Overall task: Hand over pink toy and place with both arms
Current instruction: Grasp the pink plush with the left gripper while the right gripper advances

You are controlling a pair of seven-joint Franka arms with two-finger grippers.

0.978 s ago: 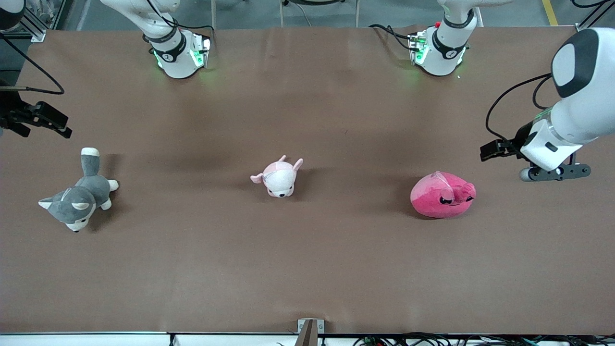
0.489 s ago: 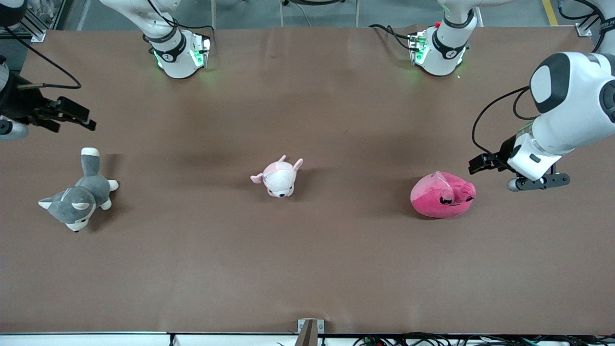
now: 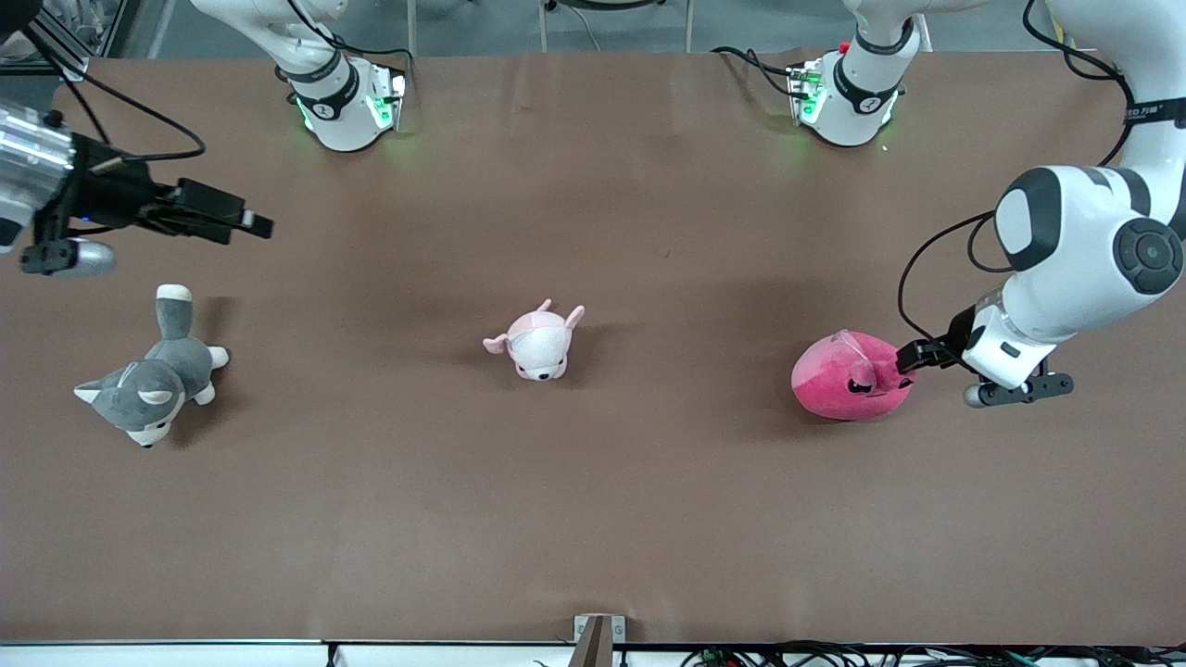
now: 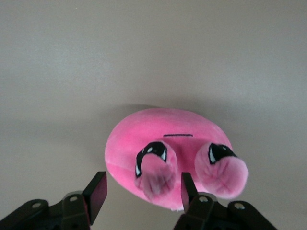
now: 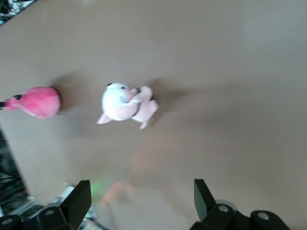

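Note:
The pink toy, a round hot-pink plush with black eyes, lies on the brown table toward the left arm's end. My left gripper is open and low at the toy's side, on the side toward the left arm's end of the table. In the left wrist view the toy fills the middle, and one of its nubs lies between the fingers of my left gripper. My right gripper is open and empty, up over the table at the right arm's end. The right wrist view shows the toy far off and my right gripper.
A pale pink-and-white plush lies mid-table and also shows in the right wrist view. A grey-and-white plush dog lies at the right arm's end, under and nearer the camera than the right gripper. The arm bases stand along the table's back edge.
My left gripper has come down and in toward the pink toy, reaching its side. My right gripper has moved toward the table's middle. The toys have not moved.

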